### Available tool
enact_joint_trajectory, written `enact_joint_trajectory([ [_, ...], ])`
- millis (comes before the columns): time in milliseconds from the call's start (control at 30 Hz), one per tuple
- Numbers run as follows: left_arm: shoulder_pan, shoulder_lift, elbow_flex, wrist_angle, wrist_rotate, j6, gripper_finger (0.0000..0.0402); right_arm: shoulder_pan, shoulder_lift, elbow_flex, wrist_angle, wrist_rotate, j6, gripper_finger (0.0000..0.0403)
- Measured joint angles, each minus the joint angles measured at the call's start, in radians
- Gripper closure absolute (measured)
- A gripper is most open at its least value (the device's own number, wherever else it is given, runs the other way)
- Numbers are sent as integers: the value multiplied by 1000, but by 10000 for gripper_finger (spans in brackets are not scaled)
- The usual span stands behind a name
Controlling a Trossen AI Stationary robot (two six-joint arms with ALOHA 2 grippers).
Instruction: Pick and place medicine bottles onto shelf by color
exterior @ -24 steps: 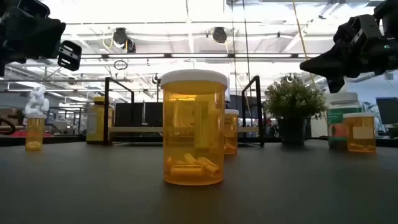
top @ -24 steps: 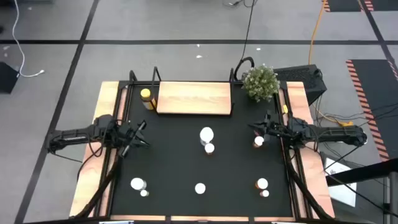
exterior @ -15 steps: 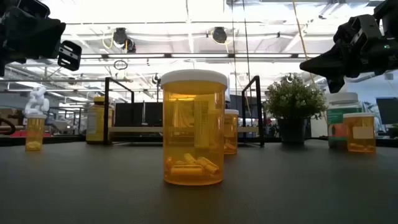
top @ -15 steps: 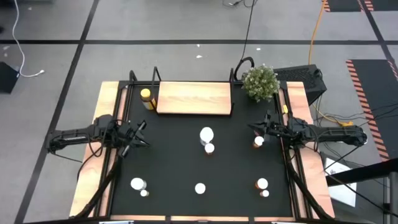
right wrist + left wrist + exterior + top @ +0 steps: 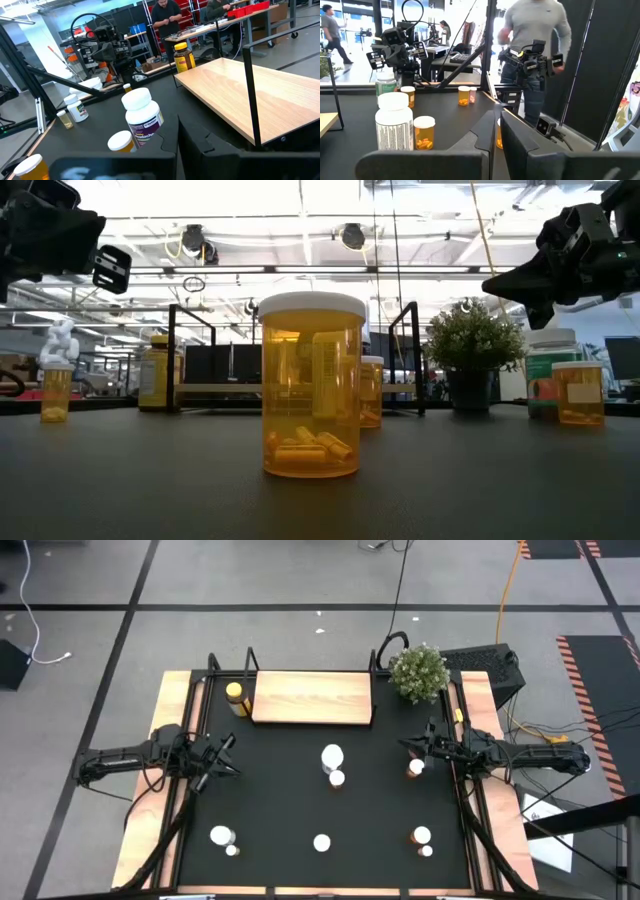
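The light-wood shelf (image 5: 311,698) stands at the mat's far middle, with the amber yellow-lidded jar (image 5: 234,693) on the mat to its left. A white bottle (image 5: 332,756) and an orange bottle (image 5: 337,778) stand at the mat's centre. Another orange bottle (image 5: 416,767) stands just below my right gripper (image 5: 410,745). More bottles stand near the front: at the left (image 5: 222,836), the middle (image 5: 321,842) and the right (image 5: 421,836). My left gripper (image 5: 225,755) hovers at the mat's left edge. My right gripper is shut and my left slightly open, both empty, above the mat.
A green potted plant (image 5: 418,671) stands at the far right, beside the shelf's right posts. The shelf's black posts (image 5: 413,355) rise at its corners. People stand in the room beyond the table (image 5: 535,45). The mat between centre and left edge is bare.
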Motion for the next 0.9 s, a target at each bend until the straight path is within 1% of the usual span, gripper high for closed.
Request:
enact_joint_trajectory([
  [833,0,0,0,0,0,0,371,0,0,0,0,0,0,403],
  [900,0,0,0,0,0,0,371,0,0,0,11,0,19,403],
])
